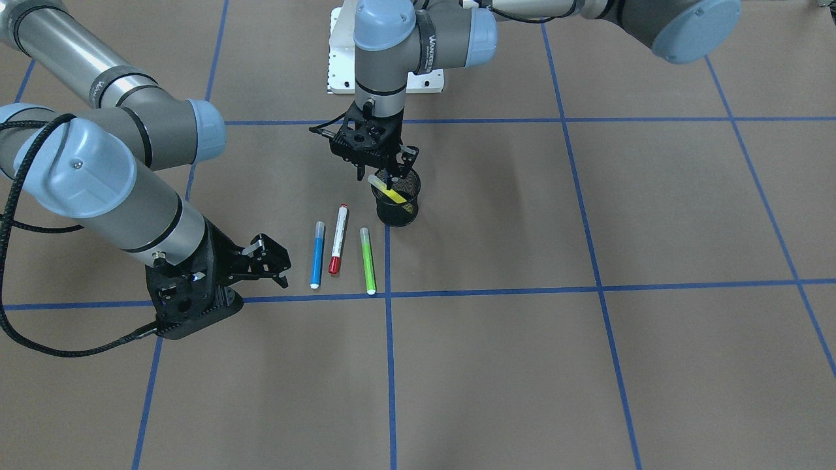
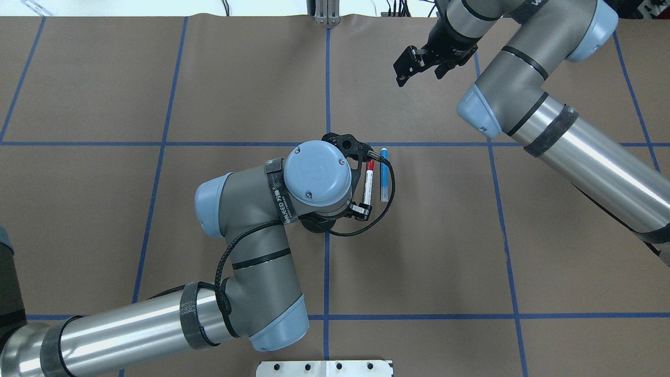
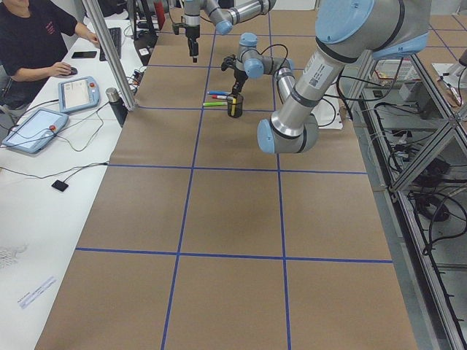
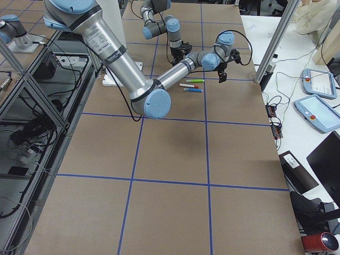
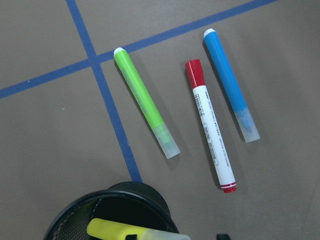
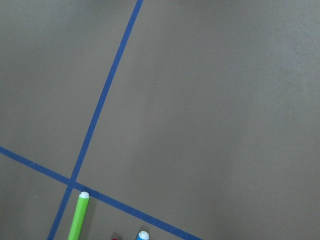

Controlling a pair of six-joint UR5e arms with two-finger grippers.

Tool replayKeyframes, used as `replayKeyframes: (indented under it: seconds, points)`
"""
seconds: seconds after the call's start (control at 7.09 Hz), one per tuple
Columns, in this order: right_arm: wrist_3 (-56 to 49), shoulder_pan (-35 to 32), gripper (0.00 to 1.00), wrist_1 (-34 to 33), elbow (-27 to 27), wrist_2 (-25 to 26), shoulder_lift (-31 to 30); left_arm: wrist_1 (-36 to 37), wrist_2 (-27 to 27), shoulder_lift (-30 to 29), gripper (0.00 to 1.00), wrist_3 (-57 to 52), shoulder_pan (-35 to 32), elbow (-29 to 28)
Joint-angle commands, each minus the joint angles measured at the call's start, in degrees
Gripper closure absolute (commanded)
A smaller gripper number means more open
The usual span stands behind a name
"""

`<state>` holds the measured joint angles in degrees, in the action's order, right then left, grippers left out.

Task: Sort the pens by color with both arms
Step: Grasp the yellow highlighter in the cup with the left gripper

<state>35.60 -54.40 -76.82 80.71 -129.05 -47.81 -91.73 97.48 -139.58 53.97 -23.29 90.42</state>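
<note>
1. Centrally, the left arm (image 2: 251, 251) reaches over a small black wire-mesh cup (image 1: 398, 203) that stands on a blue tape line (image 1: 390, 365) of the brown paper-covered counter (image 1: 588, 196).
2. Its left pincer (image 1: 385, 175) points down at the cup's rim, with its fingers on either side of a yellow plastic highlighter pen (image 1: 390, 192).
3. That pen is tilted. Its lower end is inside the cup and its pale cap end is at the rim. The pincer is not clamped on it, only straddling it.
4. Three more pens lie flat on the counter, side by side and apart, between the cup and the right pincer (image 1: 282, 266).
5. Nearest the cup is a lime-green plastic pen (image 1: 368, 260), just beside the tape line with its white tip near a tape crossing.
6. Next is a white-barrelled marker with a red cap (image 1: 338, 239).
7. Last, nearest the right pincer, is a sky-blue plastic pen (image 1: 317, 254).
8. The right arm (image 2: 576, 141) holds its pincer raised over the counter near the blue pen. The fingers are spread apart with nothing between them.
9. The right wrist view shows only the tips of the green, red and blue pens at its lower edge.
</note>
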Motion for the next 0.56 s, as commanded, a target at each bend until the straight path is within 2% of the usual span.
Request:
replayKeyframes:
  seconds: [0.0,0.42]
  points:
    - [0.0,0.2,0.01,-0.1,0.0,0.0,0.0,-0.2,-1.0,0.1,0.41,0.2,0.1,1.2]
    - [0.0,0.3,0.01,0.0,0.0,0.0,0.0,-0.1,-2.8,0.4,0.41,0.2,0.1,1.6]
